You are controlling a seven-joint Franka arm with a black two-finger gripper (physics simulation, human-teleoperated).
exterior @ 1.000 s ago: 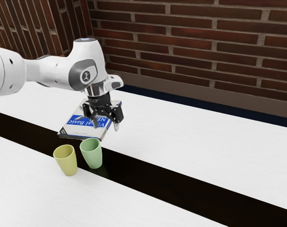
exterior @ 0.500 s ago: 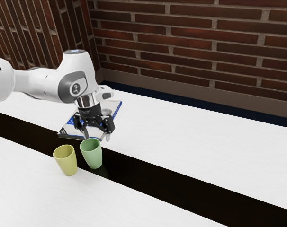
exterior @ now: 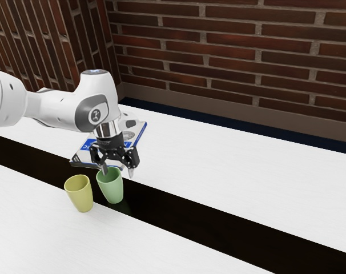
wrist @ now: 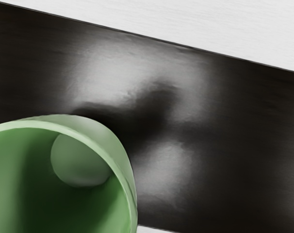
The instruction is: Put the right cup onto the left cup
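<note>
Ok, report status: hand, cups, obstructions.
Hand open, empty, near green cup. Cups upright, unstacked; yellow cup beside green. Book seemingly out of the way.

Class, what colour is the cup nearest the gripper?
The cup is green, paler at its rim; the wrist view shows this best.

Surface (exterior: 236, 165): white, faint grain in wrist view, crossed by a glossy dark band (exterior: 201, 222). Wrist view: blurred pale and dark patches on the band. Green cup (exterior: 112, 189): upright, mouth up, base on the band close to its edge. Yellow cup (exterior: 81, 195): upright, mouth up, base on white just past that edge; near the green cup, narrow gap between. Book (exterior: 84, 154): lying flat across the band from the yellow cup, blue-and-white cover, partly hidden; one corner at the band's edge.
</note>
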